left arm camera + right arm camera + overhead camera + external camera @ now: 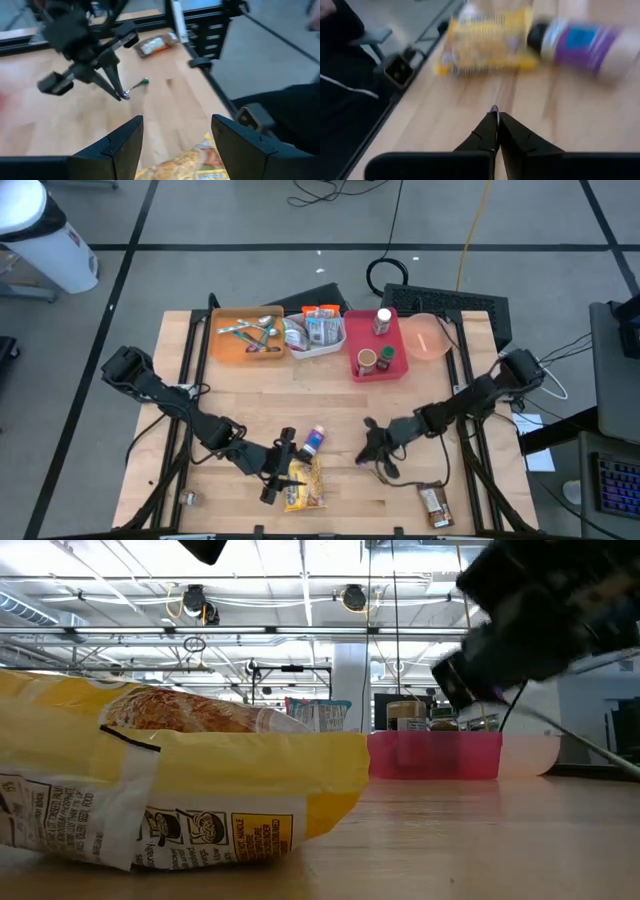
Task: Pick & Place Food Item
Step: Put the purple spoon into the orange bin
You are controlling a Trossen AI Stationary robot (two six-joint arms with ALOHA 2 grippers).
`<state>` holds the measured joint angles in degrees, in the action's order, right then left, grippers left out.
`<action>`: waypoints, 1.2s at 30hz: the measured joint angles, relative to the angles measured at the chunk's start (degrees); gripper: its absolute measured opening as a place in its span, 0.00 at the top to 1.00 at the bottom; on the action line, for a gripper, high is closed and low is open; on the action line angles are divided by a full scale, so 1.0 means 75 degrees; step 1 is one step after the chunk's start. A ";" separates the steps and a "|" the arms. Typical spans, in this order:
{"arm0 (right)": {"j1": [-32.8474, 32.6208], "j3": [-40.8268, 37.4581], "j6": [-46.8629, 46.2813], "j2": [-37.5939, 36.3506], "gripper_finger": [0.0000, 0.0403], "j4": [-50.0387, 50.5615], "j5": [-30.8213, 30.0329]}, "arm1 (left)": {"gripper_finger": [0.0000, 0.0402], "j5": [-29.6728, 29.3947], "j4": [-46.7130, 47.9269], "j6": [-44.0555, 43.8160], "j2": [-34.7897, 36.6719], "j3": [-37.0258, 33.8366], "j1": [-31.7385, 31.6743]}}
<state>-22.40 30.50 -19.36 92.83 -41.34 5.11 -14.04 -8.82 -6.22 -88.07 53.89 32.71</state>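
A yellow snack bag (305, 486) lies flat near the table's front edge, and it fills the left of the low view (180, 780). A white bottle with a purple label (315, 442) lies on its side just beyond the bag. My left gripper (278, 472) hovers open over the bag's left end (195, 162). My right gripper (368, 452) is to the right of the bottle, shut on a small thin silvery stick with a green end (136, 85). My right gripper pinches the stick's silvery end (123, 95) between its two fingertips (492, 122). The fingers slant downward toward the table. The green end (145, 80) points away from the fingers. Whether that end rests on the wood I cannot tell.
Along the far edge stand an orange tray of utensils (245, 338), a white container of packets (315, 332), a red bin with jars (378, 348) and a pink bowl (428, 336). A brown packet (435, 502) lies at the front right. Bare wood lies mid-table.
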 joint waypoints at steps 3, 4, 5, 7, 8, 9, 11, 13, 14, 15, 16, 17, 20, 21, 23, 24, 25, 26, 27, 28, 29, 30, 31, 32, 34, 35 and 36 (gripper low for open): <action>0.0335 -0.0006 0.0915 -0.0484 1.00 -0.0385 0.0083 | 0.39 -0.0380 0.0009 -0.0005 0.0000 0.0000 -0.0001; 0.0429 -0.0006 0.1202 -0.0656 1.00 -0.0617 0.0089 | 0.39 -0.0498 0.0008 0.0000 0.0000 0.0000 -0.0006; 0.0496 0.0000 0.1487 -0.0821 1.00 -0.0851 0.0070 | 0.39 -0.0627 0.0009 0.0003 0.0000 0.0000 -0.0023; 0.0550 0.0000 0.2023 -0.1101 1.00 -0.1180 -0.0215 | 0.39 -0.0801 0.0001 -0.0001 0.0000 0.0000 -0.0072; 0.0552 0.0002 0.2310 -0.1195 1.00 -0.1311 -0.0435 | 0.39 -0.0852 -0.0039 -0.0033 0.0000 0.0000 -0.0108; 0.0543 0.0003 0.2613 -0.1274 1.00 -0.1400 -0.0638 | 0.39 -0.0895 -0.0100 -0.0100 -0.0003 0.0000 -0.0159; 0.0540 0.0029 0.3097 -0.1399 1.00 -0.1575 -0.1018 | 0.39 -0.0944 -0.0308 -0.0272 -0.0035 0.0000 -0.0299; 0.0540 0.0185 0.3368 -0.1433 1.00 -0.1597 -0.1299 | 0.39 -0.0943 -0.0744 -0.0372 -0.0206 0.0000 -0.0496; 0.0543 0.0259 0.3483 -0.1425 1.00 -0.1584 -0.1335 | 0.39 -0.0942 -0.0903 -0.0381 -0.0311 0.0000 -0.0599; 0.0543 0.0346 0.3562 -0.1375 1.00 -0.1577 -0.1334 | 0.39 -0.0939 -0.1099 -0.0381 -0.0446 -0.0003 -0.0716; 0.0541 0.0457 0.3654 -0.1301 1.00 -0.1577 -0.1320 | 0.39 -0.0941 -0.1321 -0.0381 -0.0583 -0.0003 -0.0832; 0.0521 0.0551 0.3757 -0.1235 1.00 -0.1567 -0.1310 | 0.39 -0.0942 -0.1474 -0.0381 -0.0700 -0.0003 -0.0955; 0.0440 0.0764 0.4098 -0.1188 1.00 -0.1239 -0.1304 | 0.39 -0.0941 -0.1594 -0.0353 -0.0949 -0.0003 -0.1262; 0.0424 0.0807 0.4161 -0.1189 1.00 -0.1133 -0.1307 | 0.39 -0.0946 -0.1623 -0.0366 -0.0992 -0.0003 -0.1344; 0.0421 0.0819 0.4204 -0.1191 1.00 -0.1020 -0.1304 | 0.39 -0.0942 -0.1687 -0.0393 -0.1008 -0.0003 -0.1452; 0.0423 0.0819 0.4235 -0.1185 1.00 -0.1017 -0.1307 | 0.39 -0.0942 -0.1722 -0.0395 -0.1007 -0.0003 -0.1498; 0.0424 0.0819 0.4283 -0.1185 1.00 -0.1017 -0.1307 | 0.39 -0.0932 -0.1793 -0.0392 -0.1010 -0.0003 -0.1531; 0.0424 0.0824 0.4337 -0.1191 1.00 -0.1021 -0.1310 | 0.39 -0.0914 -0.1872 -0.0395 -0.1011 -0.0003 -0.1550; 0.0424 0.0827 0.4363 -0.1191 1.00 -0.1022 -0.1328 | 0.39 -0.0857 -0.1938 -0.0394 -0.1011 -0.0003 -0.1575; 0.0435 0.0828 0.4363 -0.1194 1.00 -0.1018 -0.1414 | 0.39 -0.0770 -0.2029 -0.0383 -0.1011 -0.0003 -0.1598; 0.0437 0.0828 0.4368 -0.1191 1.00 -0.0991 -0.1551 | 0.39 -0.0643 -0.2120 -0.0344 -0.1011 -0.0003 -0.1624; 0.0441 0.0828 0.4388 -0.1191 1.00 -0.0972 -0.1674 | 0.39 -0.0546 -0.2193 -0.0318 -0.1011 -0.0003 -0.1627; 0.0450 0.0828 0.4446 -0.1191 1.00 -0.0971 -0.1702 | 0.39 -0.0494 -0.2269 -0.0288 -0.1011 -0.0003 -0.1629; 0.0459 0.0828 0.4489 -0.1191 1.00 -0.0987 -0.1699 | 0.39 -0.0487 -0.2346 -0.0274 -0.1011 -0.0003 -0.1629; 0.0464 0.0828 0.4492 -0.1191 1.00 -0.1059 -0.1689 | 0.39 -0.0503 -0.2439 -0.0269 -0.1011 -0.0003 -0.1629; 0.0461 0.0828 0.4494 -0.1193 1.00 -0.1084 -0.1688 | 0.39 -0.0541 -0.2445 -0.0269 -0.1011 -0.0003 -0.1629; 0.0477 0.0828 0.4499 -0.1194 1.00 -0.1090 -0.1684 | 0.39 -0.0542 -0.2449 -0.0269 -0.1011 -0.0003 -0.1638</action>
<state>-18.82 36.71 14.38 83.88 -49.52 -7.52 -18.11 -27.19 -8.23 -95.66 53.87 20.42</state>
